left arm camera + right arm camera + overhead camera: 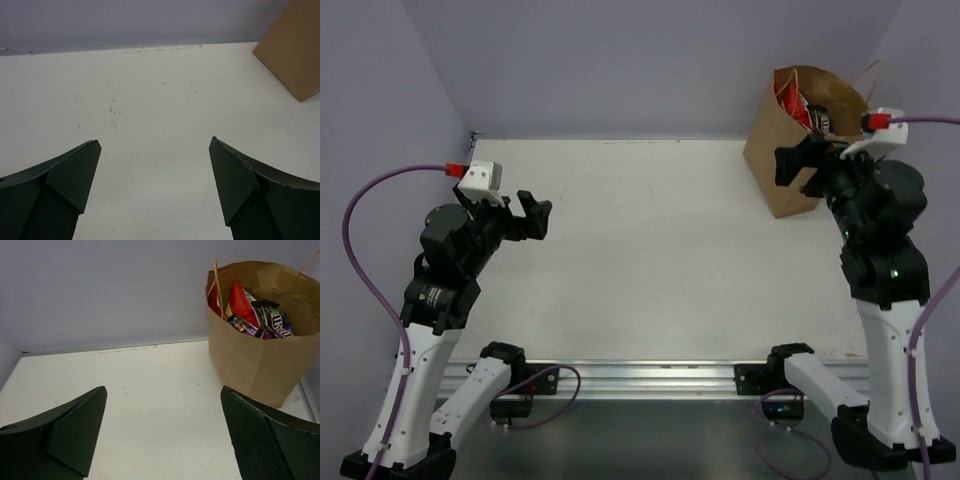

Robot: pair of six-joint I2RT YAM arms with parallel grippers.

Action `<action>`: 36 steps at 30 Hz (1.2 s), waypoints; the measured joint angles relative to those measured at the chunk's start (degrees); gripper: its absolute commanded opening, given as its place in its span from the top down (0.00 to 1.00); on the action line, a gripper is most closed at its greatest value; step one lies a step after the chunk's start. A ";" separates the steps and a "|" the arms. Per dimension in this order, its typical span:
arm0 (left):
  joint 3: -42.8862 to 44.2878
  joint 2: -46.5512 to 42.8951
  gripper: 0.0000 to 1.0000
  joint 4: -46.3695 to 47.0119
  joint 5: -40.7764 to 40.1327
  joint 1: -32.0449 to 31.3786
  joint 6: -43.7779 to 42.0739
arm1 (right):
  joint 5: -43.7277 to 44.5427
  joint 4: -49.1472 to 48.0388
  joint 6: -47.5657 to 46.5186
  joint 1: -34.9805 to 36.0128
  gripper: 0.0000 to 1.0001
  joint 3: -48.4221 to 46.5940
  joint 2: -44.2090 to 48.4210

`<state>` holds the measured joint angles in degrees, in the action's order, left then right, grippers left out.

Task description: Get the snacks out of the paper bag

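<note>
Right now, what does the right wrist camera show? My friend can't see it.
A brown paper bag stands open on a white table at the right, stuffed with a red chip bag, a dark M&M's packet and a purple candy bar. The arm's two dark jaws frame the bottom corners, wide open and empty.

Snacks [238, 301] in the paper bag [250, 365], upright on the table [640, 260], far right corner.
</note>
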<state>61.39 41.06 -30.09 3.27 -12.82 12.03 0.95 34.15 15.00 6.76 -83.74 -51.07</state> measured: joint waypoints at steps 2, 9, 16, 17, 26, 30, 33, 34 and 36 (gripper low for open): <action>0.00 0.13 0.00 -0.04 0.24 0.00 0.00 | 0.85 -2.43 -2.43 -1.09 0.01 -2.29 -6.49; -0.15 -1.16 0.00 -0.02 0.61 0.00 -0.07 | -3.19 -5.81 -5.29 -11.15 0.05 -11.91 -29.40; -1.40 -1.97 0.00 -0.04 1.64 0.00 -0.22 | -3.43 -6.84 -7.89 -11.10 0.07 -18.88 -42.99; -1.64 -1.88 0.00 0.02 1.92 0.00 -0.22 | -3.21 -7.19 -8.20 -11.10 0.07 -19.80 -44.37; -3.17 -1.95 0.00 0.04 3.82 -0.02 -0.22 | -3.41 -10.60 -13.49 -11.04 0.22 -25.57 -52.22; -3.43 -1.95 0.00 0.02 4.07 -0.02 -0.22 | -5.42 -10.47 -15.78 -10.93 0.36 -26.69 -54.34; -3.43 -1.97 0.00 0.00 4.11 -0.02 -0.31 | -6.97 -10.47 -17.03 -10.67 0.46 -25.59 -54.45; -3.43 -1.95 0.00 0.00 4.11 -0.02 -0.57 | -7.23 -10.38 -17.46 -10.54 0.50 -25.46 -54.45; -3.43 -1.95 0.00 -0.04 4.09 -0.02 -0.68 | -7.87 -9.97 -18.40 -10.19 0.65 -25.31 -54.45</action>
<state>57.95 39.11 -30.13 7.35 -12.84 11.35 -6.92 24.18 -3.40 -3.42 -109.06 -105.51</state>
